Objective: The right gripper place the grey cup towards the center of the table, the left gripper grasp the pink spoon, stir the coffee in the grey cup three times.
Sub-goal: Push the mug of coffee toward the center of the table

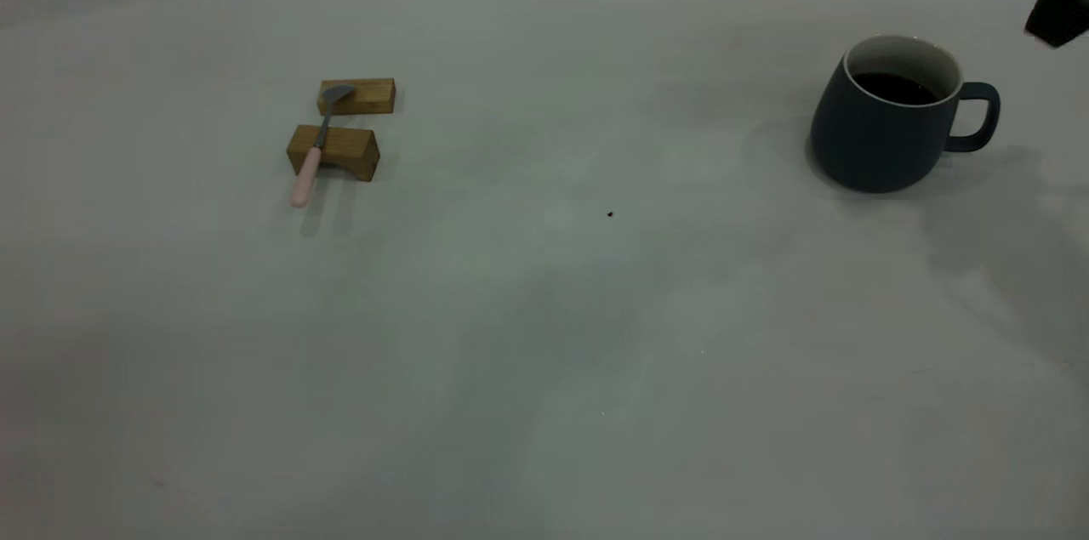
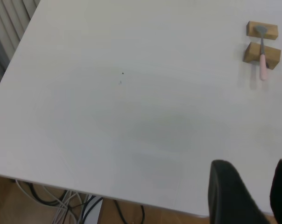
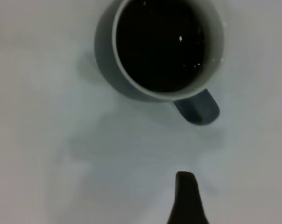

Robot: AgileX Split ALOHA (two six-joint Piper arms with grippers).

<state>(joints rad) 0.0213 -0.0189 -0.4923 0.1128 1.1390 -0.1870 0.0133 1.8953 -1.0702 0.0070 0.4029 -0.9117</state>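
The grey cup [image 1: 880, 140] stands at the table's [image 1: 544, 336] right side, with dark coffee [image 1: 893, 88] inside and its handle [image 1: 978, 119] turned towards the right edge. My right gripper [image 1: 1059, 4] hovers up and right of the cup, apart from it. In the right wrist view one black finger [image 3: 185, 196] shows near the cup's handle [image 3: 199, 109], with bare table on both sides of it. The pink spoon [image 1: 315, 150] lies across two wooden blocks at the left. My left gripper [image 2: 253, 163] is open and empty over the table's edge, far from the spoon [image 2: 262, 56].
Two brown wooden blocks [image 1: 349, 153] [image 1: 370, 96] hold the spoon off the surface. A tiny dark speck [image 1: 610, 214] marks the table's middle. In the left wrist view cables [image 2: 61, 200] hang below the table's edge.
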